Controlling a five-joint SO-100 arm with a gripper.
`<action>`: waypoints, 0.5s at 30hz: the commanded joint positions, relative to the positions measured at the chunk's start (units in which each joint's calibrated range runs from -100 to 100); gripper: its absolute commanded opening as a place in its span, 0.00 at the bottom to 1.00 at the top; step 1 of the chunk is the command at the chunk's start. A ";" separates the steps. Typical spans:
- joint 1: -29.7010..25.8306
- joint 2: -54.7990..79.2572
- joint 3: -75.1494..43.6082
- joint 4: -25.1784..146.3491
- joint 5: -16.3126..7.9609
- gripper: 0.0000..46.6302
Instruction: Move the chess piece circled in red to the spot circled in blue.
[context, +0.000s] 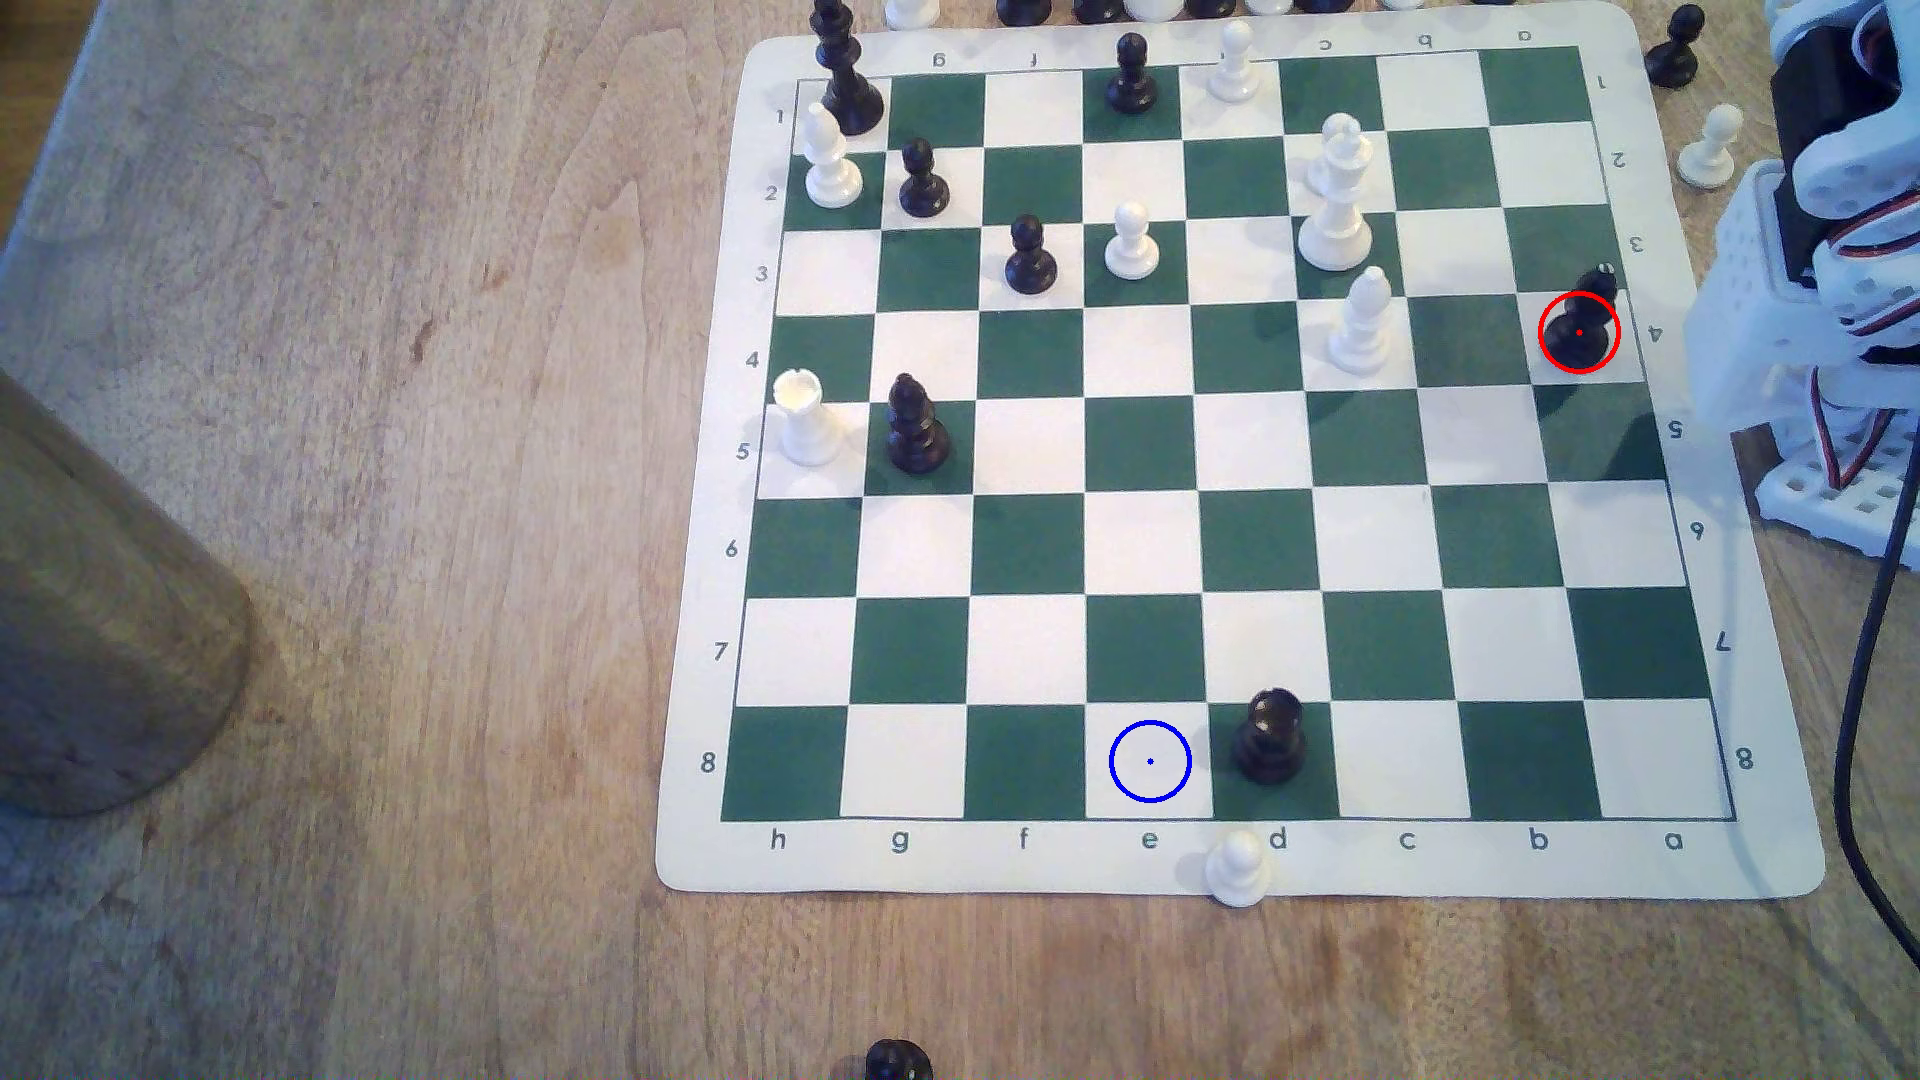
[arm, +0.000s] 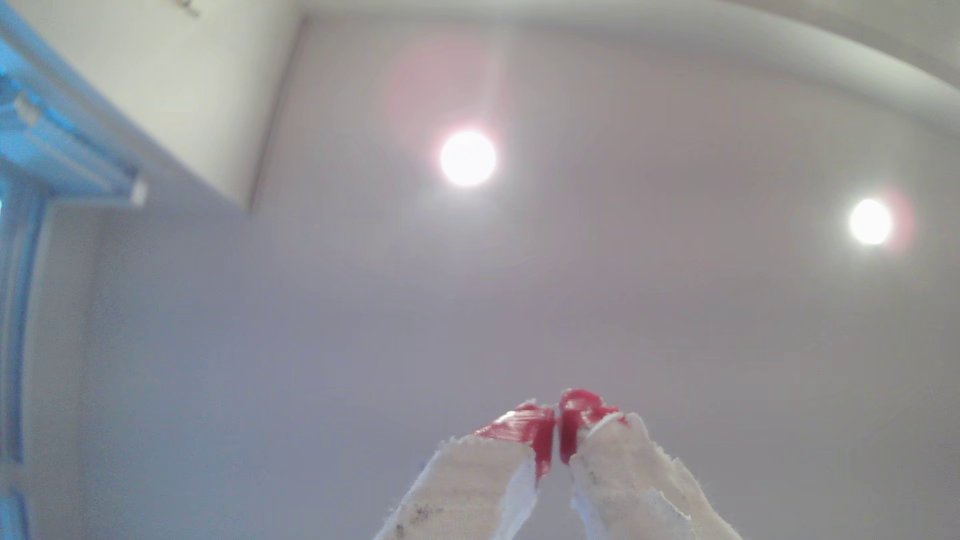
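Observation:
The chess piece (context: 1581, 324), glossy black and ringed in red, stands on the a4 square at the exterior view's right edge of the green-and-white board (context: 1247, 862). The spot (context: 1149, 761) is the white e8 square marked with a blue ring, in the board's near row. A stouter black piece (context: 1270, 735) stands beside it on d8. In the wrist view my gripper (arm: 557, 423) points up at the ceiling, its white fingers with red tips (arm: 535, 427) pressed together on nothing. The folded white arm (context: 1829, 208) sits off the board at the exterior view's right.
Several black and white pieces stand on the far rows, among them a tall white one (context: 1337, 197) and a white bishop (context: 1363, 322) near the ringed piece. A white pawn (context: 1236, 867) sits on the board's near border. A wooden cylinder (context: 94, 613) stands at the exterior view's left.

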 joint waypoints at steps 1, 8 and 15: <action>2.04 -0.20 1.17 -0.13 0.15 0.00; -0.62 -0.20 -5.90 15.11 0.15 0.00; -1.95 -0.20 -20.67 47.37 -0.10 0.00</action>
